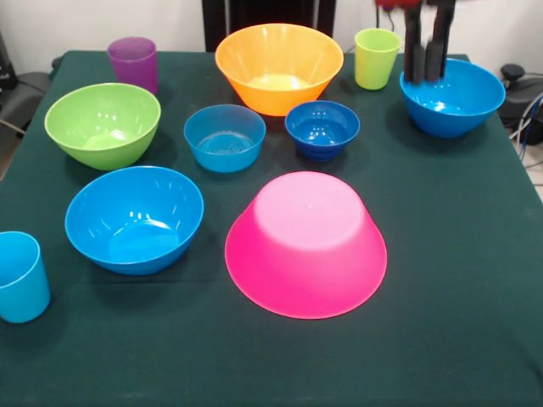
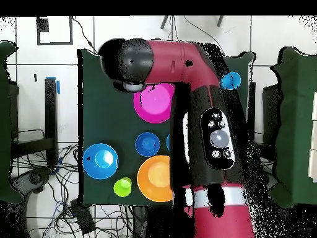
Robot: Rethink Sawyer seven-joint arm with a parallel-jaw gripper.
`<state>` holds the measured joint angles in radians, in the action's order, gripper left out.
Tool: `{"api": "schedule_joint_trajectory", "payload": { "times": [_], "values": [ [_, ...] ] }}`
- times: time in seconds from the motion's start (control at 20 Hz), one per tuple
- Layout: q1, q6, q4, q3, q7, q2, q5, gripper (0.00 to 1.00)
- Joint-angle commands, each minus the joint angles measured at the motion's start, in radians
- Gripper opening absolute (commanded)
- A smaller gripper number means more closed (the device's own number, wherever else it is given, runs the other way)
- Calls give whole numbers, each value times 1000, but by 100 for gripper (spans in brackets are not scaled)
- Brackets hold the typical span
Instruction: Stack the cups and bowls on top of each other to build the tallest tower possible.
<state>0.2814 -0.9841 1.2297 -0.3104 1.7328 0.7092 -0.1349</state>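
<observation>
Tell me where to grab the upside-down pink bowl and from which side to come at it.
Judging from the front view, the pink bowl lies rim-down, so no lip is free to pinch. Probably best to come straight down from above and close on the narrower flat base across its sloping walls. The end effector sits high over the table, beside the pink bowl.

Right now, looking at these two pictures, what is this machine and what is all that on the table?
It is a robot arm, red and black, standing at a table with a dark green cloth. One picture looks across the table toward the robot; the other looks straight down from above.

Its gripper, the two dark fingers at the top right, hangs high above the table beside the pink bowl, closed and holding nothing.

On the cloth are an upside-down pink bowl, an orange bowl, a green bowl, more blue bowls, and purple, yellow-green and light blue cups. Nothing is stacked yet.
</observation>
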Motion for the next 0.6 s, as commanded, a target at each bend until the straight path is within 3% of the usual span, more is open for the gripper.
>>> {"api": "schedule_joint_trajectory", "payload": {
  "times": [0.05, 0.35, 0.6],
  "values": [
    [-74, 11, 297, 171, 376, 184, 31, 0],
    [-135, 94, 423, 304, 594, 251, 94, 0],
    [-141, 194, 519, 340, 629, 276, 118, 0]
  ]
}}
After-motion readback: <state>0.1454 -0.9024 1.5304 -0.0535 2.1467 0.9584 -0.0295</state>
